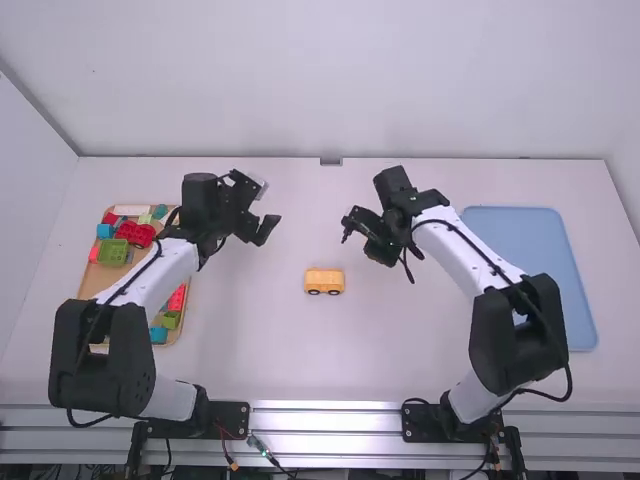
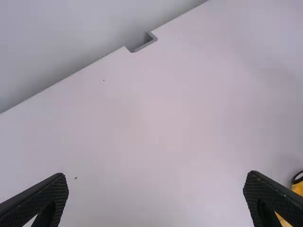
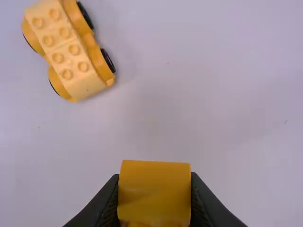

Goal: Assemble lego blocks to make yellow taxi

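The yellow wheeled car (image 1: 324,281) stands on the middle of the table; its top carries rows of studs, plain on the car (image 3: 66,52) in the right wrist view. Part of the car (image 2: 298,189) shows at the left wrist view's right edge. My right gripper (image 1: 372,246) is beyond the car and to its right. In its wrist view, the right gripper (image 3: 155,194) is shut on a yellow block (image 3: 154,187). Left of the car and farther away is my left gripper (image 1: 268,206); seen from its wrist, the left gripper (image 2: 156,183) stands open with nothing between its fingers.
At the table's left, partly under the left arm, lies a tray (image 1: 92,283) of loose red, green and blue blocks. A blue tray (image 1: 530,240) lies at the right, partly behind the right arm. A wall runs along the table's far edge.
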`<state>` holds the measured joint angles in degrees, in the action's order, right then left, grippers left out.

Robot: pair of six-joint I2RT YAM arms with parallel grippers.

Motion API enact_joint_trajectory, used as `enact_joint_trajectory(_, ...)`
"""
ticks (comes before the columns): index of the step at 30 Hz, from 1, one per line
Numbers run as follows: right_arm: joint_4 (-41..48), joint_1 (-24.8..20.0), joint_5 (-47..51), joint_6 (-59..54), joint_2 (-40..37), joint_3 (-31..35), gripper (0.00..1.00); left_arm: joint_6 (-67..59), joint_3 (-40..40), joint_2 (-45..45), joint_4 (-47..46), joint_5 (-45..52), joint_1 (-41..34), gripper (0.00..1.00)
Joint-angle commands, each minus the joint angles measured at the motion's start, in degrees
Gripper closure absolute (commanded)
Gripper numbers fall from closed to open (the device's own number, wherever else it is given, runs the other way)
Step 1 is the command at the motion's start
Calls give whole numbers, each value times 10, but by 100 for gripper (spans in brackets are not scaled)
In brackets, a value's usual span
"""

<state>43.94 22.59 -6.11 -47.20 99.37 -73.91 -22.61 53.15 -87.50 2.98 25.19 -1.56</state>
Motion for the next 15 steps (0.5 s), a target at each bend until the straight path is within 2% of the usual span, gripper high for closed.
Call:
enact_joint_trajectory(1, 10, 17, 53, -63, 26, 12, 76, -12, 9, 12, 3, 50, 7, 1)
enact_joint_trajectory(11, 19, 38, 74, -127, 124, 15, 76, -12, 8, 12, 3, 54, 8, 1)
enact_joint_trajectory(15, 24, 37, 51, -130, 143, 15, 69, -12, 9, 12, 3, 54, 9, 1)
